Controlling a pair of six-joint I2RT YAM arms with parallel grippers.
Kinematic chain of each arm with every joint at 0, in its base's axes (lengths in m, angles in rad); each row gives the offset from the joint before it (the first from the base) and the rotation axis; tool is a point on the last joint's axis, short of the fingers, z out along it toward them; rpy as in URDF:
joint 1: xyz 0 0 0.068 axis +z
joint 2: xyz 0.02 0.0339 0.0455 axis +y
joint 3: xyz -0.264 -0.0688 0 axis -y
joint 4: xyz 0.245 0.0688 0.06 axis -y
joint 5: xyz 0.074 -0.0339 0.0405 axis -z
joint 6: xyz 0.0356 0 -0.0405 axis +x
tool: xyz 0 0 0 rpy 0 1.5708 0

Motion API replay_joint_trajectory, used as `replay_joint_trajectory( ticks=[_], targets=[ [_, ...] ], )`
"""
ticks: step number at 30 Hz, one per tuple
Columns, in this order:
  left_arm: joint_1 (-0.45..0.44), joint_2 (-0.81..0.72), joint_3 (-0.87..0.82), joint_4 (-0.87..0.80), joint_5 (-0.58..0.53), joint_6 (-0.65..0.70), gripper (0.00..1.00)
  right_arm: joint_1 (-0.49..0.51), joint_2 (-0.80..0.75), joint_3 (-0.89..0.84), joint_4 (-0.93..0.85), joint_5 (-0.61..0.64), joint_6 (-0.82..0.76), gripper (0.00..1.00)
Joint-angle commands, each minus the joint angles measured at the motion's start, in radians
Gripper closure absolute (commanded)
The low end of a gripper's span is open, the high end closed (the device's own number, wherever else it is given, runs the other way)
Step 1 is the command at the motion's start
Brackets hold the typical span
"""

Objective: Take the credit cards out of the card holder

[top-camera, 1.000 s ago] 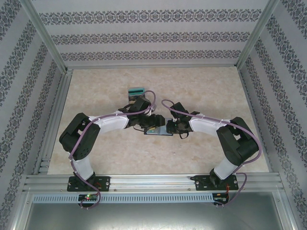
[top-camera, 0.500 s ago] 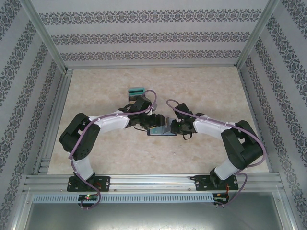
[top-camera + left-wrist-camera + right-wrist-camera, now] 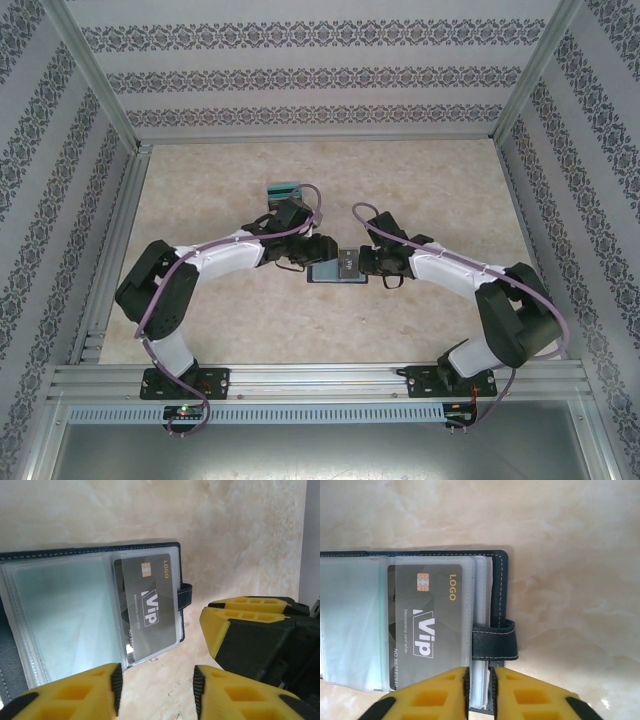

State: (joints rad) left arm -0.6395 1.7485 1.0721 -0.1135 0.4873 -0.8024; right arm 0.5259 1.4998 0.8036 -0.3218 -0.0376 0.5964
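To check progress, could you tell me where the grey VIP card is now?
In the right wrist view, the grey VIP card lies in the open card holder's clear sleeve, just left of the snap tab.

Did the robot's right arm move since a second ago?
Yes. The right arm's elbow swung outward to the right and closer to the near aluminium rail.

A teal-topped box stands on the pale marbled bench, at eleven o'clock from its middle; patterned wallpaper surrounds.
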Motion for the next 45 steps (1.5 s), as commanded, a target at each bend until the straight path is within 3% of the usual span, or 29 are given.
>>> replay_joint_trajectory(
  ticks=[1,7,45],
  targets=[
    [0.004,0.064,0.03,0.004,0.022,-0.021,0.62,0.0,0.043,0.037,0.003,-0.032,-0.009,0.81],
    [0.004,0.119,0.047,0.008,0.036,-0.029,0.68,0.008,0.081,0.056,0.018,-0.054,-0.013,0.9],
    [0.004,0.191,0.05,0.032,0.045,-0.059,0.76,0.04,0.151,0.057,0.038,-0.09,-0.009,0.93]
  ],
)
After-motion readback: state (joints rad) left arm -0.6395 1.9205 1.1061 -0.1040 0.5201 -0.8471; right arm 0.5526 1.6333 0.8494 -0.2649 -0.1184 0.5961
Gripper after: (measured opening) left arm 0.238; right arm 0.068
